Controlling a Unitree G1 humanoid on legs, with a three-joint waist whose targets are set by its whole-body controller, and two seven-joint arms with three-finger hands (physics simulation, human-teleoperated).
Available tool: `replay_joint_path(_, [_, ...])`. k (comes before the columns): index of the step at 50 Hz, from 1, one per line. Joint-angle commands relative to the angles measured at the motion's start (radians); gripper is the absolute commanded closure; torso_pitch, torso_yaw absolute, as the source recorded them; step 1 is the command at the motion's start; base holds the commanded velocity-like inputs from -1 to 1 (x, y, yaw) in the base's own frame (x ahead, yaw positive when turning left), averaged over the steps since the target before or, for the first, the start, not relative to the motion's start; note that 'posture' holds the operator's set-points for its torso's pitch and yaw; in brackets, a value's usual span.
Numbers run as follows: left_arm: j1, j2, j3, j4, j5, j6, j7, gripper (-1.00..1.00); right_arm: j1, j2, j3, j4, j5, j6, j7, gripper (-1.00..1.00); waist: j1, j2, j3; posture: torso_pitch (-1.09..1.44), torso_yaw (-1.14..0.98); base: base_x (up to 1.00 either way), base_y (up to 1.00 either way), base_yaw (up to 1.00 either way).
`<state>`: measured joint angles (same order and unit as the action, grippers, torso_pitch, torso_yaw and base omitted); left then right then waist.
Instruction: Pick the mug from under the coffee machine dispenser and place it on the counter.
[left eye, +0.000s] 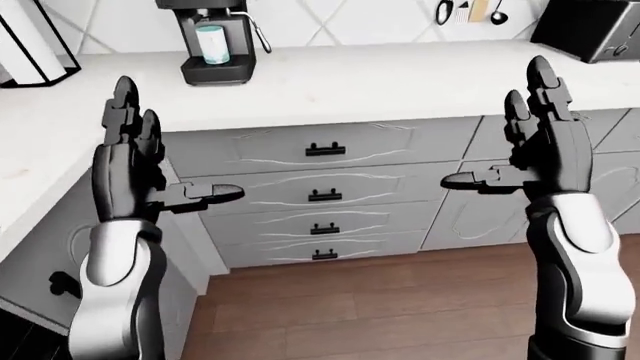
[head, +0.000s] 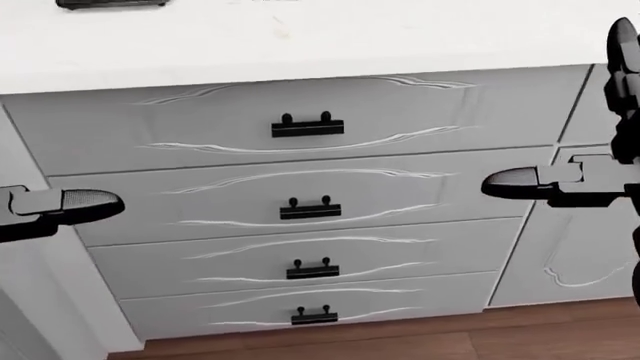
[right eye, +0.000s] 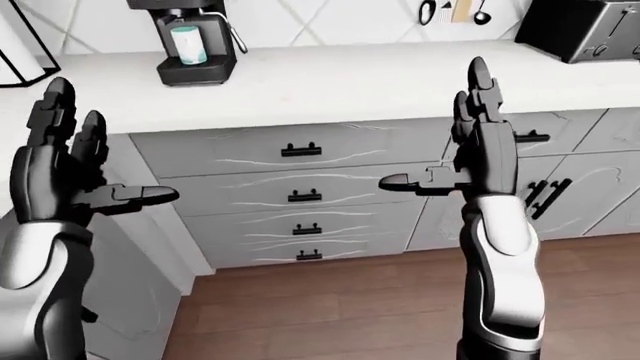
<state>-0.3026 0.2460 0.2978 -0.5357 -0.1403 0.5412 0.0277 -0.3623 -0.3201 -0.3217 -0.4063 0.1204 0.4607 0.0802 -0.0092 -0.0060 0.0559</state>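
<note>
White counter (left eye: 400, 79) filling the top of the left-eye view, carrying the black coffee machine (left eye: 215, 41) at upper left, with the pale mug (left eye: 211, 45) standing under its dispenser, on the machine's base. Left hand (left eye: 135, 169) and right hand (left eye: 535, 150) rising upright at either side, both spread and released, thumbs pointing inward, holding nothing, well apart from the mug. Showing also a white upright object with a black base at the top left edge and a dark toaster (left eye: 590, 26) at the top right.

Looking lower in the head view: only the counter's edge, the grey drawers (head: 310, 187) with black handles, and the two thumb tips entering from the left and right edges. Not showing the mug here; just a dark strip of the machine's base at the top.

Seeing from further right in the right-eye view: hanging utensils (right eye: 455, 11) on the wall, a cabinet door with bar handles (right eye: 545, 196) beside the right arm, and brown wooden floor (right eye: 330, 307) below. Nothing standing between the hands and the mug except bare counter.
</note>
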Motion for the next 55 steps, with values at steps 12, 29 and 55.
replay_joint_path(12, [-0.018,0.02,0.021,-0.011,-0.006,-0.047,0.001,-1.0,-0.026,-0.008,-0.001,-0.022,0.011,-0.024,0.001,-1.0,0.021,0.04,-0.026,0.0,0.0,0.36,0.04,0.0])
replay_joint_path(29, [-0.019,0.025,0.026,-0.026,-0.012,-0.032,0.007,-1.0,-0.035,-0.014,-0.005,-0.049,0.031,0.011,-0.009,-1.0,-0.008,0.023,-0.026,0.0,0.0,0.33,0.21,0.0])
replay_joint_path(55, [-0.03,0.033,0.034,-0.034,-0.026,-0.012,0.014,-1.0,-0.047,-0.025,-0.011,-0.066,0.044,0.036,-0.015,-1.0,-0.004,-0.009,-0.025,0.0,0.0,0.31,0.24,0.0])
